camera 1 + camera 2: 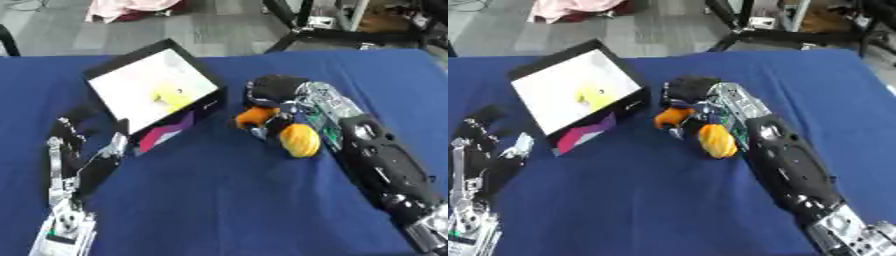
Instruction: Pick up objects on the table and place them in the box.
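Observation:
An open black box (210, 102) with a white inside stands tilted on the blue table, with a yellow thing (171, 96) lying in it. My right hand (276, 92) reaches in from the lower right, just right of the box. Its fingers curl round a small orange object (251, 116). A second yellow-orange rounded object (300, 140) lies on the table against my right wrist. At the lower left my left hand (83, 125) rests with fingers up and relaxed, beside the box's near corner, holding nothing.
The blue cloth table (219, 200) runs to a far edge, behind which lie grey floor, black stand legs (302, 35) and a pink heap (131, 9). The box's front side shows a pink and purple pattern (166, 132).

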`<action>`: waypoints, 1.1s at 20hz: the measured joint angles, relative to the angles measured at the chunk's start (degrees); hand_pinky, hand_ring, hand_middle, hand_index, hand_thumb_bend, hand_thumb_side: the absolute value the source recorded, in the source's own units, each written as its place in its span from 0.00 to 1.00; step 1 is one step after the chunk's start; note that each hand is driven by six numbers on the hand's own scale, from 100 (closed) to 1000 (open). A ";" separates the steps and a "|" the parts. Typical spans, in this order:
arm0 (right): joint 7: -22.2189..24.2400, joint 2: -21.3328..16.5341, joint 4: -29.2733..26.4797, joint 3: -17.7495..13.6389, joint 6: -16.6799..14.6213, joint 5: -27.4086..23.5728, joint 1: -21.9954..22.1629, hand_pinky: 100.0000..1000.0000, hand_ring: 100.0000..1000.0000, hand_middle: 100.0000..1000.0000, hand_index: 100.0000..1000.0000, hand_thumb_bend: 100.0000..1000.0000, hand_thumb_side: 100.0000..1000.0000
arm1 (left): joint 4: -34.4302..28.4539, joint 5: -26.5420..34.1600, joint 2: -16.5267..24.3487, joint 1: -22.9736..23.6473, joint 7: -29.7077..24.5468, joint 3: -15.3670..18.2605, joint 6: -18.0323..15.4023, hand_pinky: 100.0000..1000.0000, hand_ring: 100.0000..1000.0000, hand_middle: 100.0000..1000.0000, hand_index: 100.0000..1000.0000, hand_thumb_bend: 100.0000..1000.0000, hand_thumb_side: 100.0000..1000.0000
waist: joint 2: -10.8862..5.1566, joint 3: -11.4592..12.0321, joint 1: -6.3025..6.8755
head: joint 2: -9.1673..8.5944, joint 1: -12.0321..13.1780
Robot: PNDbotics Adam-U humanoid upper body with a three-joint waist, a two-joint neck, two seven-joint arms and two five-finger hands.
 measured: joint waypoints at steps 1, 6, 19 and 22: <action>-0.92 -0.04 -0.63 -0.22 0.90 -0.90 -0.74 0.73 0.50 0.13 0.20 0.00 0.14 | 0.00 0.00 0.00 0.00 0.00 0.00 0.00 0.70 0.85 0.60 0.72 0.41 0.06 | 0.00 0.07 0.00 | 0.00 -0.01; -5.60 0.62 0.19 -1.11 4.75 -3.71 -5.44 0.72 0.48 0.13 0.20 0.00 0.05 | 0.00 0.02 -0.10 -0.10 -0.09 -0.05 -0.05 0.70 0.85 0.60 0.72 0.41 0.06 | 0.00 1.54 0.03 | 0.00 -0.81; -18.22 9.97 18.14 -5.76 9.76 3.71 -11.96 0.92 0.86 0.87 0.93 0.00 0.25 | -0.53 0.57 -2.63 -3.96 -2.33 -2.18 -0.29 0.70 0.85 0.60 0.72 0.42 0.06 | 1.08 8.52 0.57 | 0.00 -6.73; -20.97 10.79 21.46 -5.86 10.48 5.51 -12.12 0.98 0.94 0.97 1.00 0.00 0.57 | -0.56 0.60 -2.63 -4.08 -2.47 -2.21 -0.39 0.70 0.85 0.60 0.72 0.42 0.06 | 1.27 8.62 0.57 | 0.00 -7.07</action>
